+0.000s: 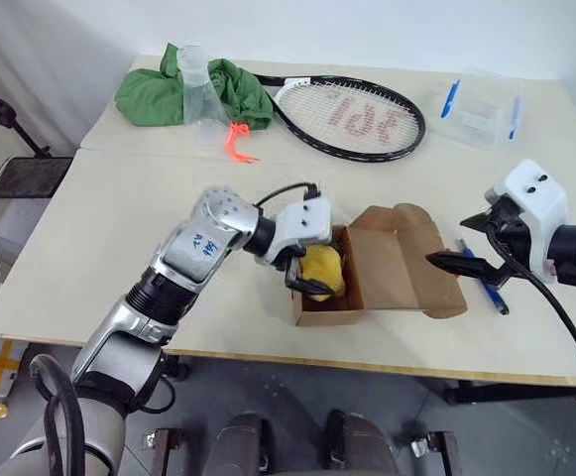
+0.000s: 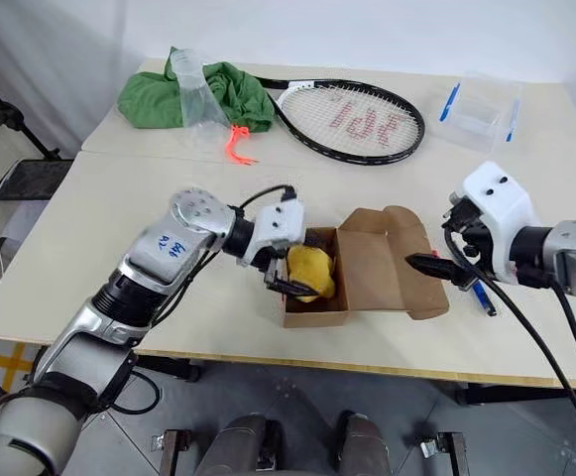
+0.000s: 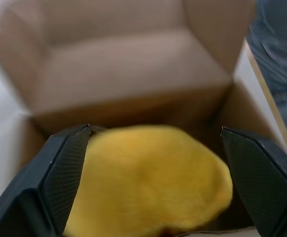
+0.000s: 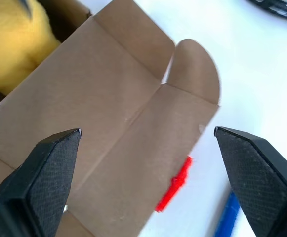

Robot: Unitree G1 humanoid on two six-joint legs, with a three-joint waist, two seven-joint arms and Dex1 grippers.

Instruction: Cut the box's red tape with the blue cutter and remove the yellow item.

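Left eye view looks down on a pale table (image 1: 119, 228) where a small brown cardboard box (image 1: 367, 273) lies open near the front edge, its lid folded flat toward three o'clock. The left gripper (image 1: 307, 281) reaches into the box at its nine o'clock end, fingers spread wide on either side of the yellow item (image 1: 325, 271), a soft rounded lump sitting inside; the left wrist view shows both fingers flanking it without pinching, so nothing is held yet. That straddling pose looks like a setup for closing on the lump and lifting it out. The right gripper (image 1: 463, 262) hovers at three o'clock of the box, also fully open and empty, just above the folded lid, probably kept close to steady the cardboard. The blue cutter (image 1: 486, 283) lies on the table just beyond the lid, apparently set aside. In the right wrist view the red tape (image 4: 175, 185) shows as a strip hanging at the lid's edge, so the cut appears done. At twelve o'clock, well apart, lie a tennis racket (image 1: 352, 119), a green cloth (image 1: 169, 94) and a clear plastic container (image 1: 476, 104).
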